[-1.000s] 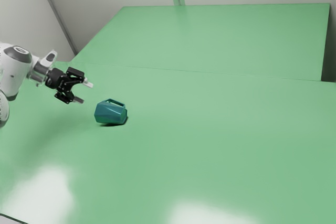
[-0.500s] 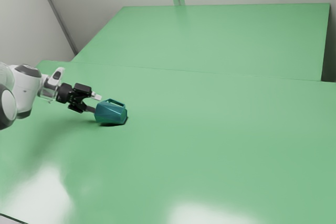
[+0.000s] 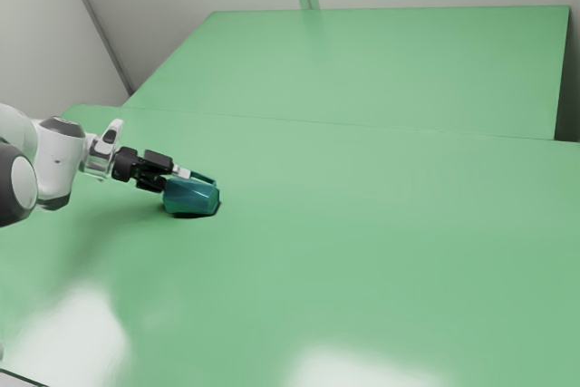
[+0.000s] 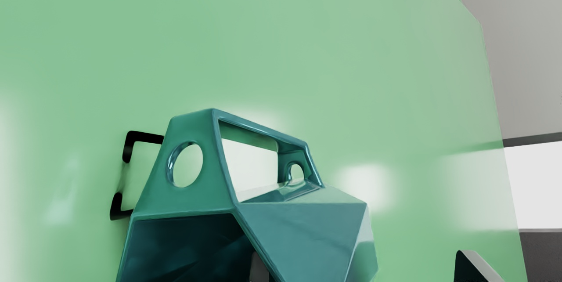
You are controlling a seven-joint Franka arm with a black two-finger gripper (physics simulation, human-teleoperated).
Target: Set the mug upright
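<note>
Green table [image 3: 362,251], mug [image 3: 188,198] on its side at the jaws

The gripper [image 3: 177,180] has its jaws spread: one finger [image 4: 259,269] at the mug's mouth, the other [image 4: 478,269] outside, apart from its wall.

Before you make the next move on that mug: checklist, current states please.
1. Mug upright: not ok, on its side on the table.
2. End effector open: ok, fingers apart.
3. Inner finger in the mug's mouth: ok.
4. Outer finger outside the mug wall: ok, gap visible.
5. Grip on mug: not ok, not closed on it.
6. Inner finger touching the wall: cannot tell.
</note>
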